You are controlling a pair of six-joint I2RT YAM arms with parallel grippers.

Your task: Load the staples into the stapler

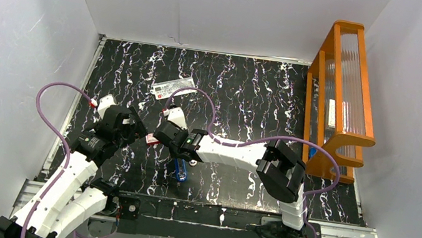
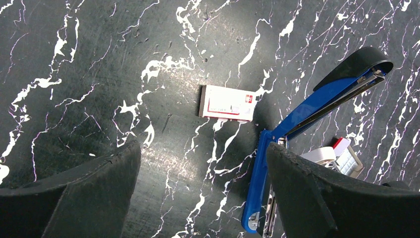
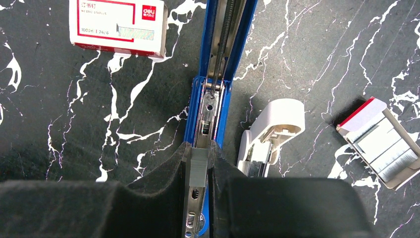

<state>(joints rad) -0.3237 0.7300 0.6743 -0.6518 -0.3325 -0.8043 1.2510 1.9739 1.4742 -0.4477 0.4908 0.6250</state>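
The blue stapler (image 3: 220, 106) lies hinged open on the black marble table, its silver rail (image 3: 208, 116) running under my right gripper (image 3: 199, 148). The right gripper is shut on a short grey strip of staples (image 3: 199, 168), held just over the rail. The red-and-white box sleeve (image 3: 118, 25) lies at the upper left, and the tray (image 3: 381, 144) with more staples at the right. My left gripper (image 2: 203, 151) is open and empty above the table, left of the stapler (image 2: 302, 116), with the sleeve (image 2: 228, 103) beyond it. From above, the stapler (image 1: 180, 170) lies under the right gripper (image 1: 168, 135).
A small white device (image 3: 270, 134) lies just right of the stapler. A flat clear packet (image 1: 174, 88) lies farther back. An orange wooden rack (image 1: 341, 94) with ribbed clear panels stands at the back right. White walls enclose the table.
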